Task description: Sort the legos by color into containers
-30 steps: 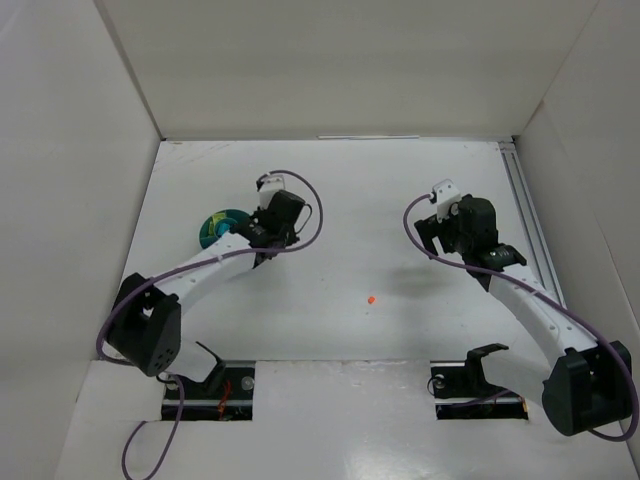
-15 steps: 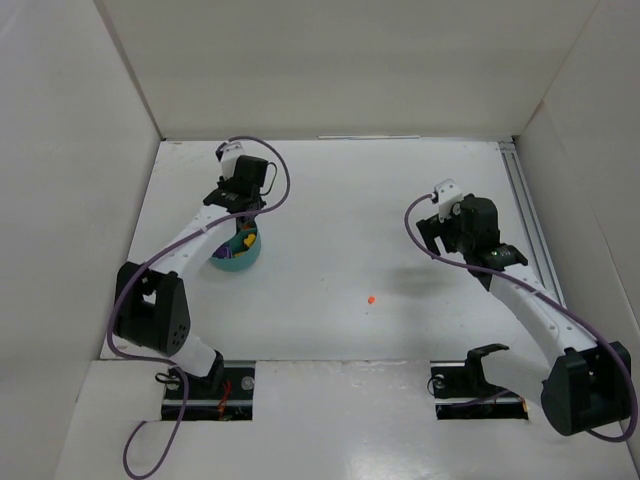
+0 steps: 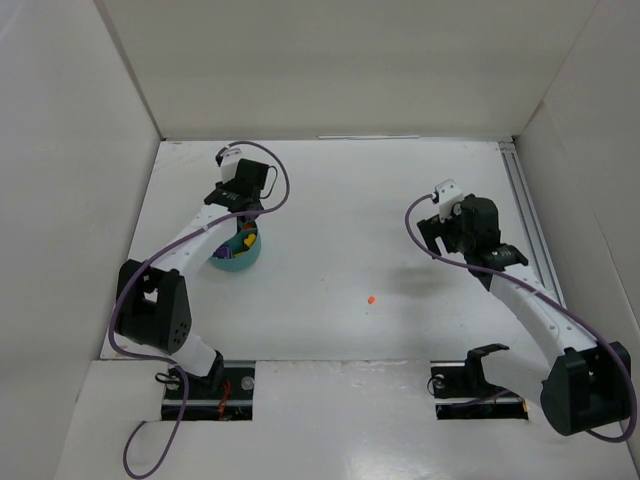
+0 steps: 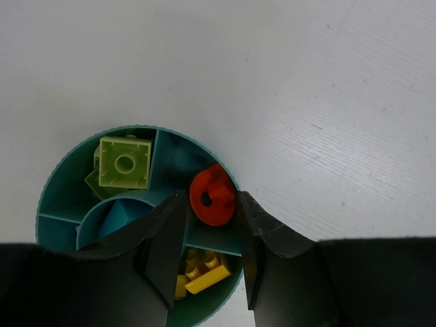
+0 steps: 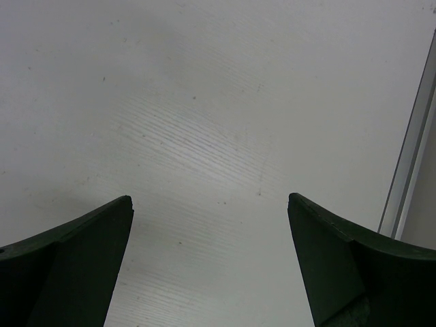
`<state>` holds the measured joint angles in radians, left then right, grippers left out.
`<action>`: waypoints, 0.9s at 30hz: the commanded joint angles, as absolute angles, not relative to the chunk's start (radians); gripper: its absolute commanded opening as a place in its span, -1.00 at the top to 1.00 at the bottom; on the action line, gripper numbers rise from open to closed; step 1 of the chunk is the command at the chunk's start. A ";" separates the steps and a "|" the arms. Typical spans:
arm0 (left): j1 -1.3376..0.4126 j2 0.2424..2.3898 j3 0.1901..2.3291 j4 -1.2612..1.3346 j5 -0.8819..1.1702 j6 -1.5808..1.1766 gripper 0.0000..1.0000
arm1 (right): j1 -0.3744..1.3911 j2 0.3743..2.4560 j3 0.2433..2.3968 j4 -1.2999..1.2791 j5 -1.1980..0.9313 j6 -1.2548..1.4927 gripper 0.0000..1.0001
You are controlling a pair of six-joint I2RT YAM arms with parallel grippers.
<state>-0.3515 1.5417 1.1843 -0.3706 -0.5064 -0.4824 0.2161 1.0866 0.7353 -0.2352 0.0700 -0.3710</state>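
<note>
The teal dish [image 3: 237,250] stands left of the table's middle, and my left gripper [image 3: 240,218] hangs right over it. In the left wrist view a round orange lego [image 4: 212,195] sits between the tips of my left gripper [image 4: 212,200], above a wedge compartment by the dish rim [image 4: 61,184]. The jaws stand slightly parted, a thin gap on each side of the piece. A lime green lego [image 4: 124,162] and yellow legos [image 4: 204,269] lie in other wedges. One small orange lego [image 3: 371,299] lies loose on the table. My right gripper [image 3: 436,236] [image 5: 210,204] is wide open over bare table.
White walls enclose the table on three sides. An aluminium rail [image 3: 525,215] [image 5: 409,170] runs along the right edge, close to my right gripper. Both arm bases sit at the near edge.
My left arm swung from the dish's right side to a spot over it, then held there while its jaws parted a little. The right arm has not moved.
</note>
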 commanded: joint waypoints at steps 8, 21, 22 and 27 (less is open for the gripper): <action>-0.347 1.451 1.224 -0.422 -0.488 -0.511 -0.45 | 0.247 1.023 0.683 -0.256 -0.034 -0.390 -1.00; -0.509 1.071 0.996 -0.230 -0.273 -0.572 -1.00 | 0.767 1.123 0.632 -0.235 0.063 -0.213 -0.87; -0.523 1.049 0.968 -0.207 -0.252 -0.572 -1.00 | 0.784 1.164 0.632 -0.220 0.063 -0.204 -0.85; -0.607 0.980 0.884 -0.218 -0.283 -0.612 -1.00 | 0.871 1.291 0.666 -0.192 0.136 -0.146 -0.54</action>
